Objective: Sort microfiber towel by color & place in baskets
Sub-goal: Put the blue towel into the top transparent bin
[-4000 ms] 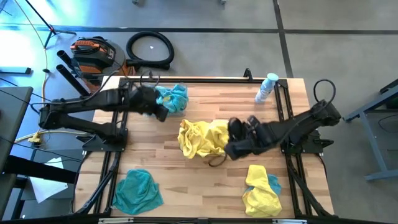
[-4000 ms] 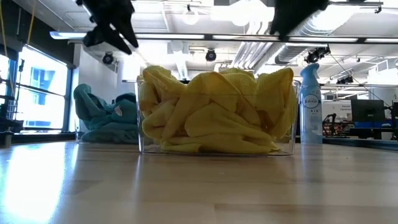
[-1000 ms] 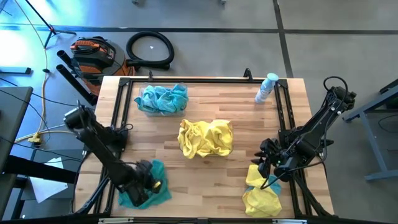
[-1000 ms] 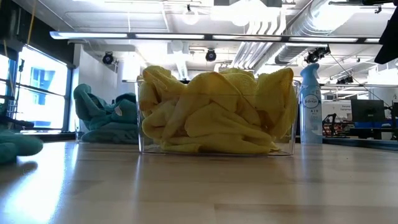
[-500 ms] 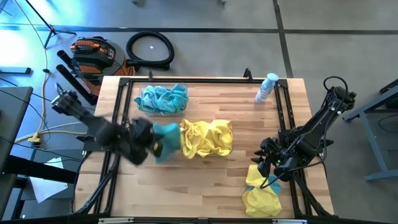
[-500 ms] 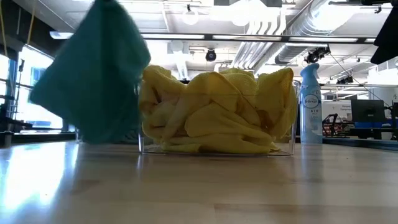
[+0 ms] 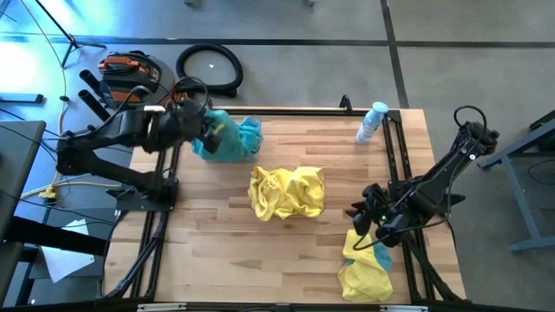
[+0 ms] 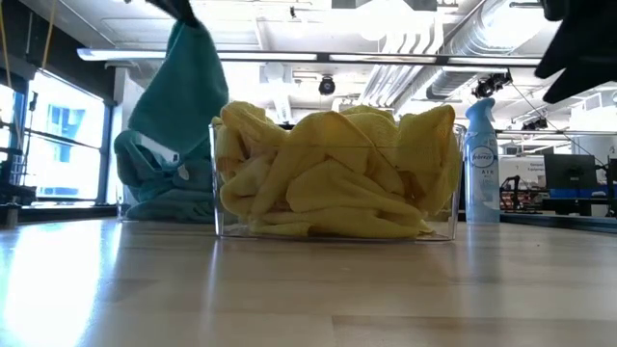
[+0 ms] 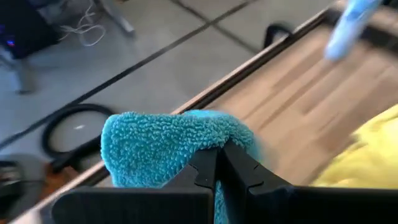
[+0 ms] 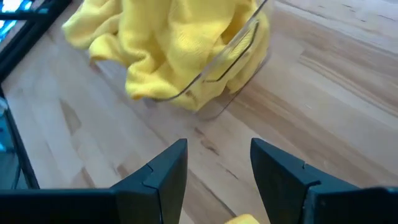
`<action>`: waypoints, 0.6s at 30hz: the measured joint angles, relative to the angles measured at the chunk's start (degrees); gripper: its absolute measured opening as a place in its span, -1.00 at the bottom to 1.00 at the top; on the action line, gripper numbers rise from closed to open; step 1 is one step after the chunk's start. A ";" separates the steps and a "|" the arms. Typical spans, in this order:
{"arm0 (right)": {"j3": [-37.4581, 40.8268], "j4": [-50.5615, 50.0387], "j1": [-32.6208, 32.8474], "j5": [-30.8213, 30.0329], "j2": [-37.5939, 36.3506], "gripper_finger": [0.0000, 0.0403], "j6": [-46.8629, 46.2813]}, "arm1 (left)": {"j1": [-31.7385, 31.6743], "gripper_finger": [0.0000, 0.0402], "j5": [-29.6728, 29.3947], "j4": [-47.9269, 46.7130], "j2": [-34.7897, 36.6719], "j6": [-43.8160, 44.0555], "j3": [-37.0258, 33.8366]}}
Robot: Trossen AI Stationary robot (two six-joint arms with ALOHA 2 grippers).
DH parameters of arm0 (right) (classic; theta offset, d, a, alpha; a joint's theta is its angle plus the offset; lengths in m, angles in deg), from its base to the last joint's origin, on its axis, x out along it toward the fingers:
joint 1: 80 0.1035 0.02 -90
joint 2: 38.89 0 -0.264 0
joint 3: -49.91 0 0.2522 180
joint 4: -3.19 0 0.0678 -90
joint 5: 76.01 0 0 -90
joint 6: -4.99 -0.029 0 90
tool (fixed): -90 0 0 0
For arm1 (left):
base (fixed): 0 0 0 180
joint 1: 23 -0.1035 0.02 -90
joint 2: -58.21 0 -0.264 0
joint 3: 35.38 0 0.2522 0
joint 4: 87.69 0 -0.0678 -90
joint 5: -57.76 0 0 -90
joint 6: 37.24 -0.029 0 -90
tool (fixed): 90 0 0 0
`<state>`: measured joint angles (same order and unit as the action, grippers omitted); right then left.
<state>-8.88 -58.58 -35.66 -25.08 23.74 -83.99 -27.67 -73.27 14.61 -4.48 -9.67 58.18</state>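
High view, as we record it: left gripper point(image 7: 206, 130) clenched on one soft teal-blue microfiber towel point(image 7: 227, 141), held above the far clear plastic basket of teal towels point(image 8: 169, 198). Mid-bench we note the clear plastic basket of bright yellow towels point(image 7: 287, 192). Right gripper point(image 7: 362, 218) released, beside a mixed yellow-and-teal towel heap point(image 7: 364, 264) at the wooden bench point(image 7: 277, 260) near corner.

The spray bottle point(image 8: 481, 162) by the table's point(image 8: 308, 289) far right edge carries a label with dark script that looks like a brand name (too small to make out letter for letter). No other text, number or sign is legible anywhere.
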 joint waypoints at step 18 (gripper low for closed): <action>0.00 0.40 -10.81 -0.02 -0.01 -0.15 -1.03 | -29.43 -1.00 3.91 20.33 -2.71 -30.16 -9.59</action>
<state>-8.88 -58.18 -46.47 -25.11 23.73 -85.03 -57.10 -69.36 34.94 -7.20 -39.84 48.59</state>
